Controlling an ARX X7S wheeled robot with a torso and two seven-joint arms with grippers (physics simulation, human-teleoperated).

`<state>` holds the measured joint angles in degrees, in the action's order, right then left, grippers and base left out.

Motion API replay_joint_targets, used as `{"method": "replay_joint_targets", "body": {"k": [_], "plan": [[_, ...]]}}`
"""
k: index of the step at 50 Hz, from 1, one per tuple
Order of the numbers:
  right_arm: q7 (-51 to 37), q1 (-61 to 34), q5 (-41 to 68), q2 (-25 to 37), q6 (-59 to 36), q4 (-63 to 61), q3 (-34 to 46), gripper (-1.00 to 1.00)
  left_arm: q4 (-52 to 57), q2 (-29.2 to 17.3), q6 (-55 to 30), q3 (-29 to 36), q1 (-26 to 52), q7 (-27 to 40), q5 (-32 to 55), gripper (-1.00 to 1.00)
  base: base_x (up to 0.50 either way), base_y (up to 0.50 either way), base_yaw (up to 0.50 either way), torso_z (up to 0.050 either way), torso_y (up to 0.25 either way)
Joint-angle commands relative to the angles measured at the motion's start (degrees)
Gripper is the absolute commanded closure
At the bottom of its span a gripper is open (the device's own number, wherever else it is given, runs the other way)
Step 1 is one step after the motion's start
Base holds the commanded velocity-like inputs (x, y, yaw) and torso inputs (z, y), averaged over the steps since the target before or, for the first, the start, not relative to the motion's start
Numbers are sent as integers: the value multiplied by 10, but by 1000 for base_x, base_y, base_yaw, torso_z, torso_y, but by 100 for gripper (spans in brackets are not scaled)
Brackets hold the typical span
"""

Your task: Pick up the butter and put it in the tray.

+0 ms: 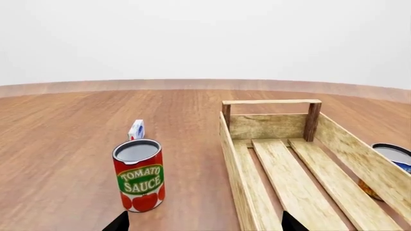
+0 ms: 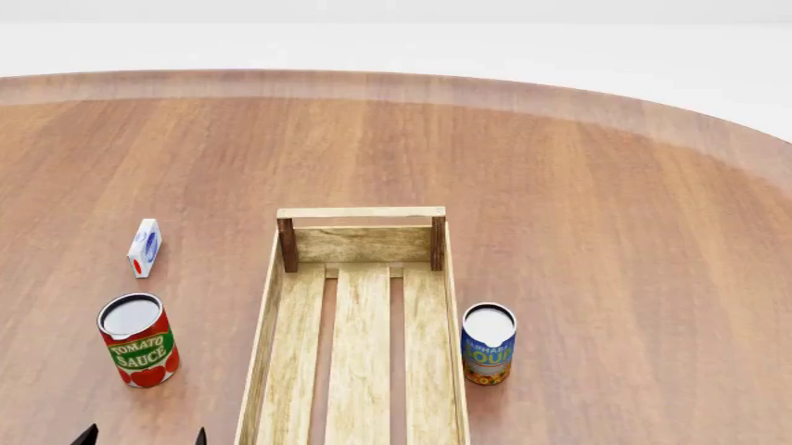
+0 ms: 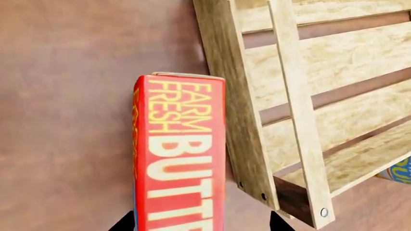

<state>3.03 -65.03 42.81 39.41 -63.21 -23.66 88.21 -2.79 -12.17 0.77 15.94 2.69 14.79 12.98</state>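
Observation:
The butter point(image 3: 183, 168), a red-orange carton with yellow and white lettering, shows only in the right wrist view. It lies on the wooden table right beside a short end of the tray point(image 3: 224, 72). My right gripper point(image 3: 202, 222) is open with one fingertip on each side of the butter, not closed on it. The tray is a long light-wood slatted crate, empty in the head view point(image 2: 262, 352) and the left wrist view point(image 1: 231, 159). My left gripper point(image 1: 204, 222) is open and empty, low over the table between the tomato sauce can and the tray, and its tips show in the head view point(image 2: 141, 434).
A red tomato sauce can point(image 2: 139, 341) point(image 1: 139, 175) stands left of the tray. A small white carton point(image 2: 145, 247) point(image 1: 136, 130) stands beyond it. A blue soup can point(image 2: 488, 343) point(image 1: 393, 154) stands against the tray's right side. The round table's edge point(image 2: 693, 116) curves behind.

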Motion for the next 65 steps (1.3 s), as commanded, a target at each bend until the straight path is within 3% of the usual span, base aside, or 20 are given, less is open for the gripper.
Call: {"method": "replay_joint_targets", "body": {"k": [1, 52, 53, 65], "plan": [[17, 9, -18, -3, 30, 29, 14, -100, 1, -2, 0, 4, -1, 2, 1, -100, 0, 0, 0, 0, 0], [73, 66, -69, -31, 156, 171, 42, -100, 19, -13, -5, 17, -5, 13, 11, -100, 0, 0, 0, 0, 0], [71, 67, -71, -30, 161, 171, 41, 100, 19, -13, -5, 17, -5, 13, 11, -100, 0, 0, 0, 0, 0], [63, 68, -65, -25, 165, 163, 31, 100, 18, -15, -4, 20, -4, 14, 13, -100, 1, 0, 1, 0, 0]]}}
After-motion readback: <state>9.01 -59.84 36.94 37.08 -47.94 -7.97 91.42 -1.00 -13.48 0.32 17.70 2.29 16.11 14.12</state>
